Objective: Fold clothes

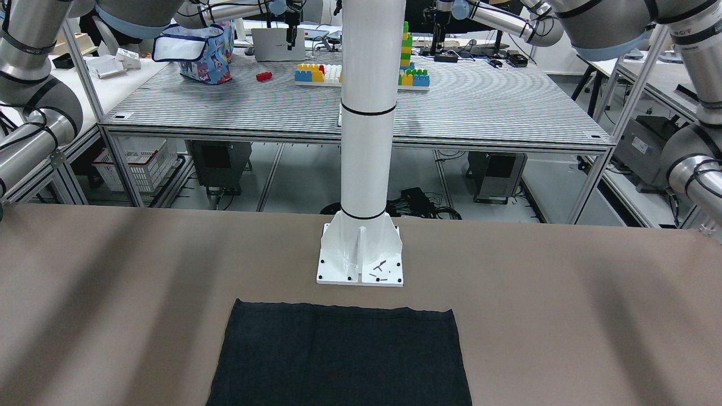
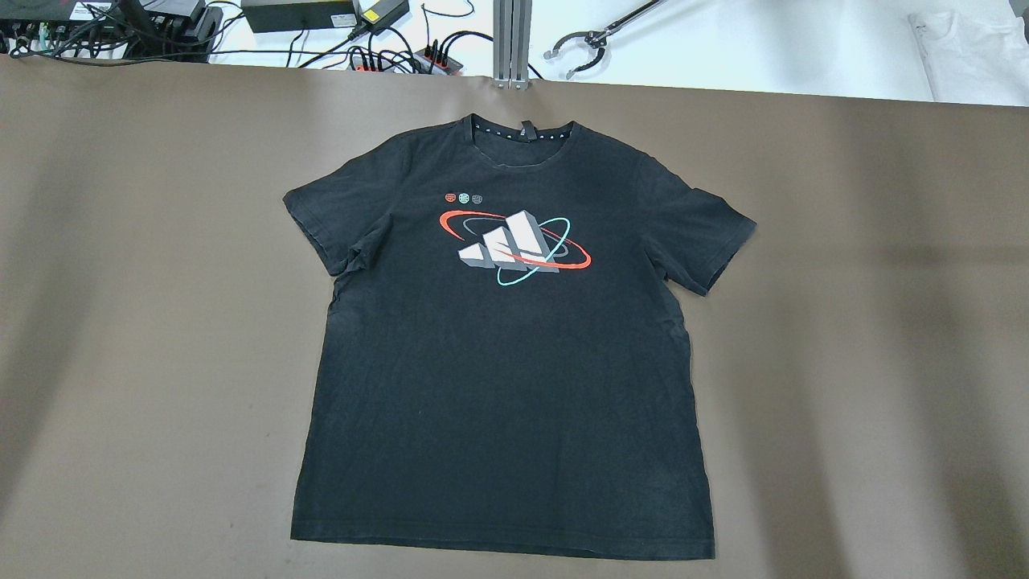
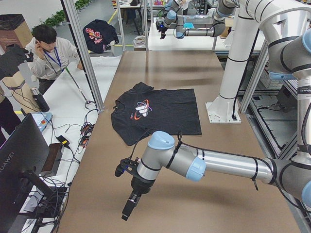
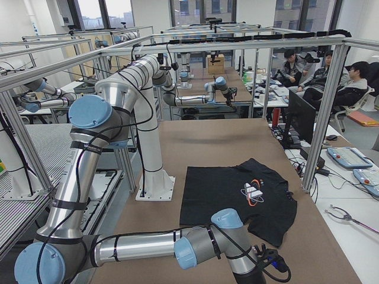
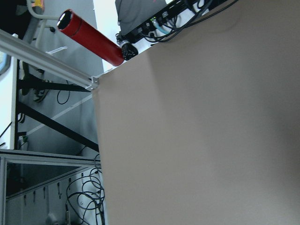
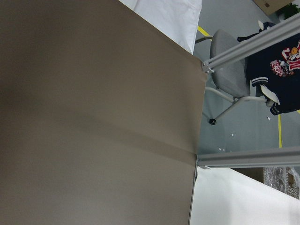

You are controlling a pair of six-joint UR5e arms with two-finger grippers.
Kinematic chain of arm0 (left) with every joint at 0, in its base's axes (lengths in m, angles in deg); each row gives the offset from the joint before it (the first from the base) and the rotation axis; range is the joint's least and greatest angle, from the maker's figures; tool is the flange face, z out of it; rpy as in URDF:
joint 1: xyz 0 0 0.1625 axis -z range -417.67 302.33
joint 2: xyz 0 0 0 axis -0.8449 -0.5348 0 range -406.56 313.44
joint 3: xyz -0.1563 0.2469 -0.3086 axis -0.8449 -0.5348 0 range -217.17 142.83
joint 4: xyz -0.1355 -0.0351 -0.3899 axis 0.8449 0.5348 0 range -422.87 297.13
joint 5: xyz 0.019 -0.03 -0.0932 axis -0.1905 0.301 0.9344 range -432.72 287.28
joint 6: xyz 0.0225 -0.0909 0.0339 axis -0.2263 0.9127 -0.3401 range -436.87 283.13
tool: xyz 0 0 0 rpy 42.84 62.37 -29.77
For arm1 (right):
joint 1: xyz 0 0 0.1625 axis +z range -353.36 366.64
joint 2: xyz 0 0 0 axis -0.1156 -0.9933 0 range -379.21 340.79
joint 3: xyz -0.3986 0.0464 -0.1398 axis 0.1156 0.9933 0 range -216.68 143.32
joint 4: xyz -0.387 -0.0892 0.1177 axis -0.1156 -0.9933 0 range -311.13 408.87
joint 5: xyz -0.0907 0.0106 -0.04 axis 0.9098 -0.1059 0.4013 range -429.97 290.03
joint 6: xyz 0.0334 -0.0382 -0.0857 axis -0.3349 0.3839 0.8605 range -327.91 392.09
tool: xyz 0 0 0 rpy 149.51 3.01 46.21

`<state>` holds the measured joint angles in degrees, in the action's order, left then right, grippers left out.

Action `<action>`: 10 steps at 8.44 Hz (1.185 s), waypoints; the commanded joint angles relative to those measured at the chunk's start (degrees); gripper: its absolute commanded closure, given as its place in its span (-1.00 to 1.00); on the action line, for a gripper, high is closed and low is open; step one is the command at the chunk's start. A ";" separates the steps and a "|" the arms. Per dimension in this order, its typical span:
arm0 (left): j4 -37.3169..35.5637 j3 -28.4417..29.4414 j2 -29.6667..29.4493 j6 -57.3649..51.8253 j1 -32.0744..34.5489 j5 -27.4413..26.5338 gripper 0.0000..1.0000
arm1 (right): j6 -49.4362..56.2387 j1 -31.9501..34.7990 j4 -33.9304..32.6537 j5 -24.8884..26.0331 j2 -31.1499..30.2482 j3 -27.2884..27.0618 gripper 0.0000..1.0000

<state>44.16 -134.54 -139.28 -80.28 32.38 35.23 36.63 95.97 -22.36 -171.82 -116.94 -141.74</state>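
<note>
1. The left gripper (image 3: pixel 127 212) is hanging above the brown table (image 2: pixel 844 322) toward its left end, well apart from the black T-shirt (image 2: pixel 502 378). Whether its fingers are spread or pressed together cannot be told.
2. The black T-shirt is lying flat and unfolded at mid-table, print facing up, its hem near the white pillar's base plate (image 1: pixel 361 265).
3. The right gripper (image 4: pixel 271 260) is hovering toward the table's right end, and its fingers' state likewise cannot be told.

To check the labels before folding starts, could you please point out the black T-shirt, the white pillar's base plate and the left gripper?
black T-shirt (image 2: pixel 498 386), overhead view, plain fabric below the print.
base plate (image 1: pixel 337 274), front-facing view, flat front part.
left gripper (image 3: pixel 126 214), exterior left view, at its fingertips.
</note>
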 commanded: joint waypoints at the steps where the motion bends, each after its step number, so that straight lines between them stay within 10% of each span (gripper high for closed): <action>1: 0.46 2.17 -4.90 0.33 -6.87 3.05 -0.99 | -0.49 -5.72 0.74 -0.11 5.06 1.43 -0.88; 5: 0.55 11.83 -15.36 9.35 -14.26 6.92 -1.00 | -10.21 -12.14 1.44 -4.58 18.43 17.23 -0.88; 10: 16.61 34.48 -32.39 32.29 -27.71 8.15 -1.00 | -32.20 -24.63 1.44 -4.59 25.56 19.02 -0.88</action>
<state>54.50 -110.02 -164.16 -55.62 8.99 43.01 9.40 74.86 -20.92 -176.37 -93.97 -123.16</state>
